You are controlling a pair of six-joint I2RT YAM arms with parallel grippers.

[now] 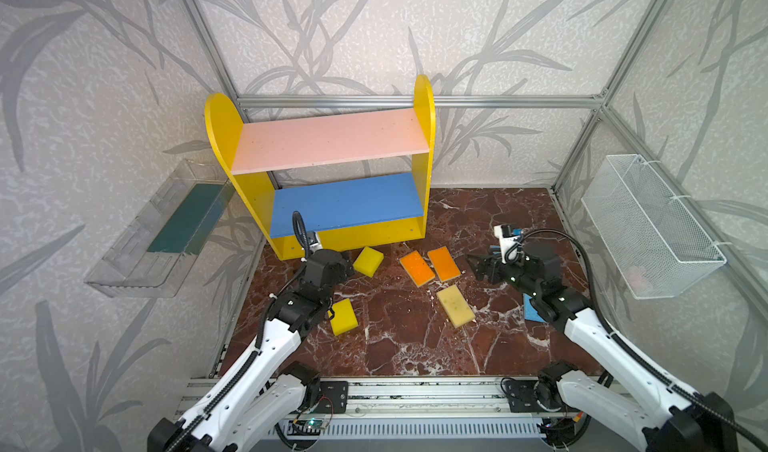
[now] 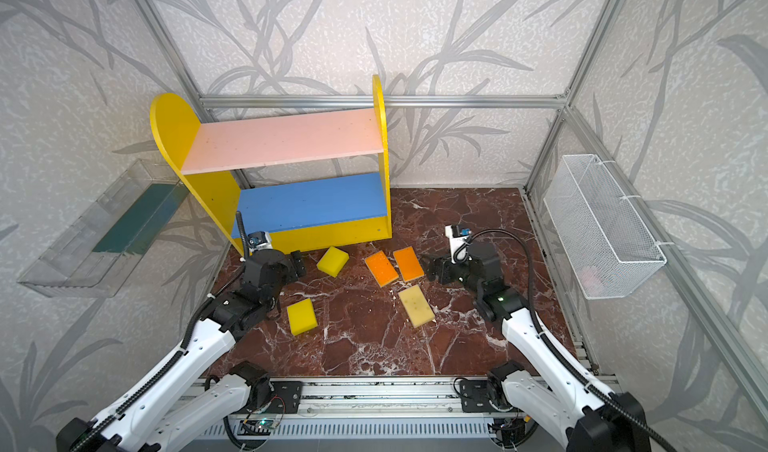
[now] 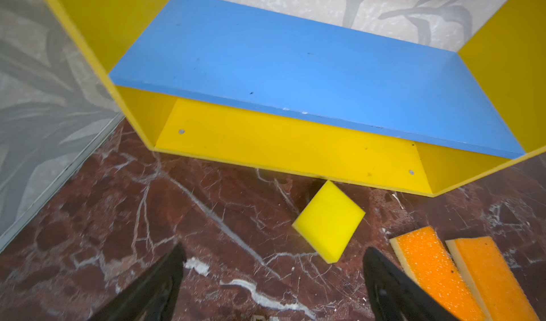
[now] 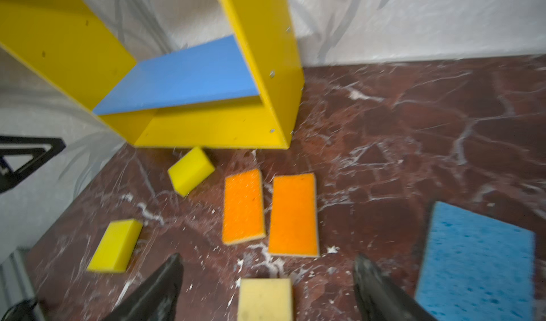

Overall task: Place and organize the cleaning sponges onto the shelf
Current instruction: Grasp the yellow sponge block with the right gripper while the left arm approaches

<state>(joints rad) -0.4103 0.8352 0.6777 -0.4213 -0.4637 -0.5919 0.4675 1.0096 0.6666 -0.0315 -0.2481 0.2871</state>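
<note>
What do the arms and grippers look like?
Left arm and right arm: white shells, black joints, black ribbed cable running along each. Left gripper and right gripper: black, tapered fingers. White wrist camera with blue part on each; green lights on the right arm.

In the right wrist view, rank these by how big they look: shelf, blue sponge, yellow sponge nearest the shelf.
1. shelf, though partly out of frame.
2. blue sponge, enlarged by nearness to the camera.
3. yellow sponge, clearly smallest.
</note>
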